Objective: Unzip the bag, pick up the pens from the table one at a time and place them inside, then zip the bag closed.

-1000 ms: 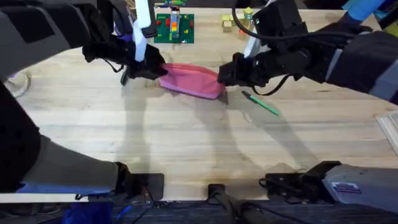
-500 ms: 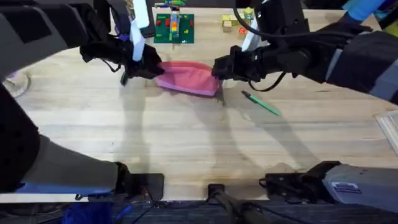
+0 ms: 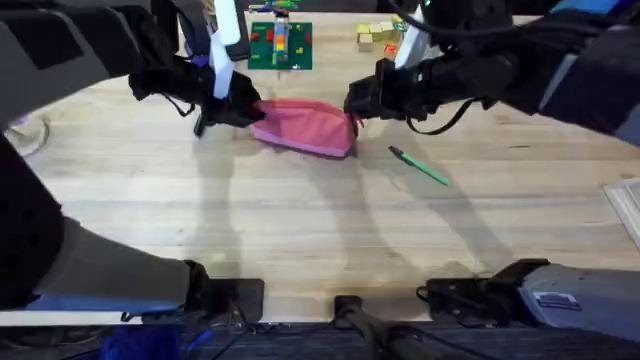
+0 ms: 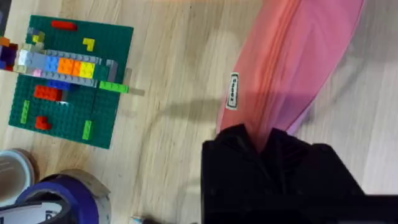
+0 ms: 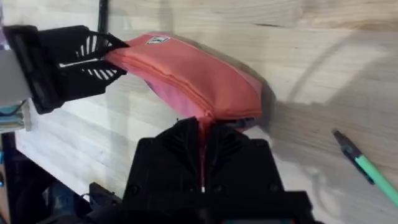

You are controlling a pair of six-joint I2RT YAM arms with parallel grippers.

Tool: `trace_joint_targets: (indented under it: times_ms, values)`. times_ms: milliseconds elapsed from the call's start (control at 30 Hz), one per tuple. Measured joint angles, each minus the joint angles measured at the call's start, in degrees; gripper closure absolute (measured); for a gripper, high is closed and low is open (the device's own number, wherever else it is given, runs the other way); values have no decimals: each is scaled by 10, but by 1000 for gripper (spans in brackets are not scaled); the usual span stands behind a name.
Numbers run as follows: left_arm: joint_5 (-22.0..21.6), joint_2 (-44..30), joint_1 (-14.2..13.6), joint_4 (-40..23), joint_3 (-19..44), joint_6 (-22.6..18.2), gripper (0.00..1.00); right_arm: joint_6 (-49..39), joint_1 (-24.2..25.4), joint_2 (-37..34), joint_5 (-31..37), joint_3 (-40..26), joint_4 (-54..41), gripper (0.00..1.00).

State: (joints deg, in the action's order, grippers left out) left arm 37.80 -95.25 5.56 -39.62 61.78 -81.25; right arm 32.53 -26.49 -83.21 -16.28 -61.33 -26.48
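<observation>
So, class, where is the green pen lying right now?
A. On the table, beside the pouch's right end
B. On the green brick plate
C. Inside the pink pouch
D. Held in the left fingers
A: the green pen lies on the bare table, apart from the pink pouch.

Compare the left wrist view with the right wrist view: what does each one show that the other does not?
Only the left wrist view shows the green brick plate with coloured bricks on it, and a roll of tape near it.

Only the right wrist view shows the green pen lying on the table, apart from the bag, and the left end effector shut on the bag's far end.

Both show the pink-red bag on the wooden table, with that camera's own end effector shut on one end of it; the right end effector holds the near end.
</observation>
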Motion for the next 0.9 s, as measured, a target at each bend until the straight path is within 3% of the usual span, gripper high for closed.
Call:
trace_joint_targets:
  times_ms: [300, 500, 633, 900]
  values:
    - [3, 0, -2, -2, 0, 0, 958, -7, -19, 0, 25, -8, -5, 968]
    - [-1, 0, -1, -1, 0, 0, 958, -12, -49, -6, 37, -8, 53, 968]
    - [-1, 0, -1, -1, 0, 0, 958, -13, -64, -47, 42, -9, 95, 969]
    - [0, 0, -1, 1, 0, 0, 959, -12, -72, -84, 29, -15, 155, 969]
